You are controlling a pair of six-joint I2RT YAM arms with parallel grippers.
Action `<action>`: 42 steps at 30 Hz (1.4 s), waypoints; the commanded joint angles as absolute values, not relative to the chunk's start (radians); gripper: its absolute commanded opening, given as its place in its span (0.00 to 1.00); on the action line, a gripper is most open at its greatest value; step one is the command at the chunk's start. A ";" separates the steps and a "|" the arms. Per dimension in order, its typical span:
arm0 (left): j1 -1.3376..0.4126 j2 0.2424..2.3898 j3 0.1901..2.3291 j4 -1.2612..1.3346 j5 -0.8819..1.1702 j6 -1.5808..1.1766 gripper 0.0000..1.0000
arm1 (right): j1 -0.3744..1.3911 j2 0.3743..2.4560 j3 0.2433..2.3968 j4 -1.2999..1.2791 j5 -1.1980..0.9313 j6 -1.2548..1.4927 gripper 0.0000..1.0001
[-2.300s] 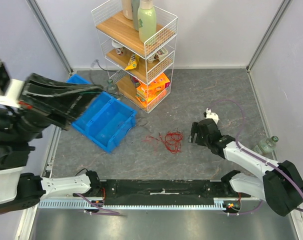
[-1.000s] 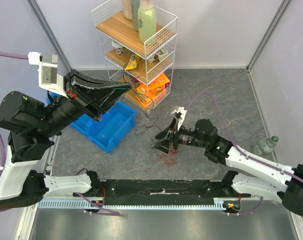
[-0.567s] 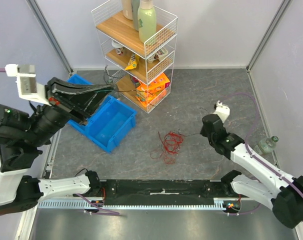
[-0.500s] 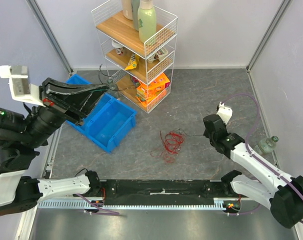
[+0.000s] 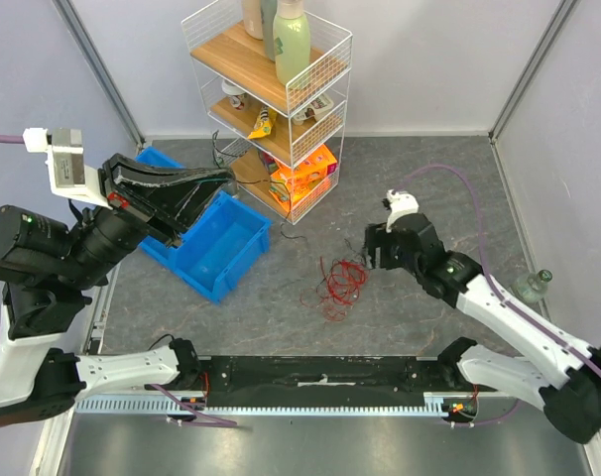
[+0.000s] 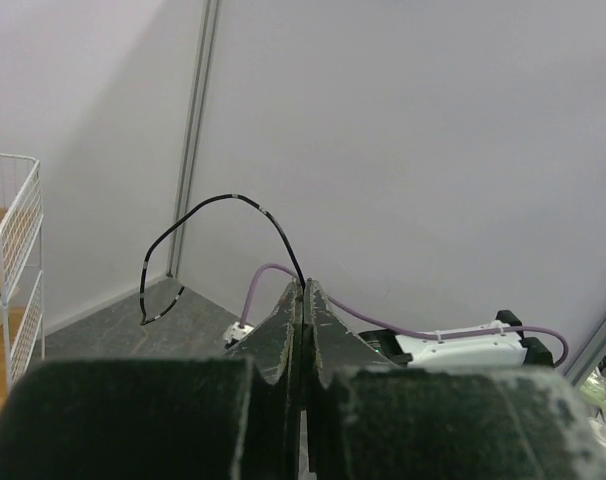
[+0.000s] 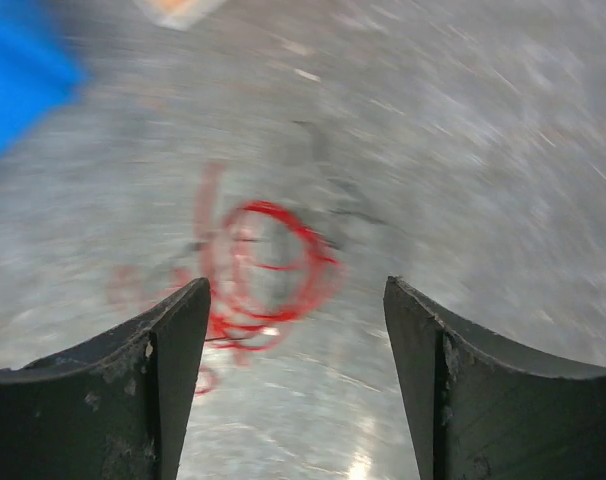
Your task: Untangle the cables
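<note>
Left pincer [image 6: 303, 292] was clenched on the black cable [image 6: 215, 203], held high at upper left of the overhead view. Right pincer [image 7: 295, 300] hung released above the red cable [image 7: 273, 265], coiled mid-frame on the desk [image 5: 429, 178]. Recommendation: descend squarely and take one outer loop only.

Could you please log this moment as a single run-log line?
left gripper: shut on black wire, raised | right gripper: open, aimed at red wires | red wires: loose heap on table
</note>
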State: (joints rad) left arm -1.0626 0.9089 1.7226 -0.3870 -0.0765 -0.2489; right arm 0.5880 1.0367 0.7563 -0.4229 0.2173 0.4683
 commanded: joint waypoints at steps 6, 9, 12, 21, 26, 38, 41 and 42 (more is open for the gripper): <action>-1.066 0.930 1.717 -0.344 -0.054 -0.256 0.01 | 0.747 0.827 0.749 -0.036 -0.231 0.396 0.83; -1.068 0.933 1.715 -0.345 -0.051 -0.261 0.02 | 0.749 0.796 0.732 -0.008 -0.282 0.391 0.83; -1.068 0.930 1.713 -0.345 -0.051 -0.262 0.02 | 0.749 0.784 0.715 0.037 -0.304 0.388 0.83; -1.068 0.928 1.698 -0.342 -0.060 -0.261 0.02 | 0.824 0.919 0.745 0.347 -0.433 0.518 0.83; -1.068 0.922 1.690 -0.342 -0.058 -0.267 0.01 | 0.899 0.983 0.791 0.388 -0.379 0.497 0.83; -1.068 0.876 1.623 -0.345 -0.124 -0.238 0.02 | 0.934 0.996 0.793 0.402 -0.309 0.540 0.00; -1.068 0.804 1.502 -0.348 -0.254 -0.236 0.02 | 0.934 0.941 0.801 0.301 -0.261 0.509 0.00; -1.066 0.783 1.444 -0.351 -0.308 -0.244 0.02 | 0.934 0.927 0.802 0.276 -0.259 0.505 0.00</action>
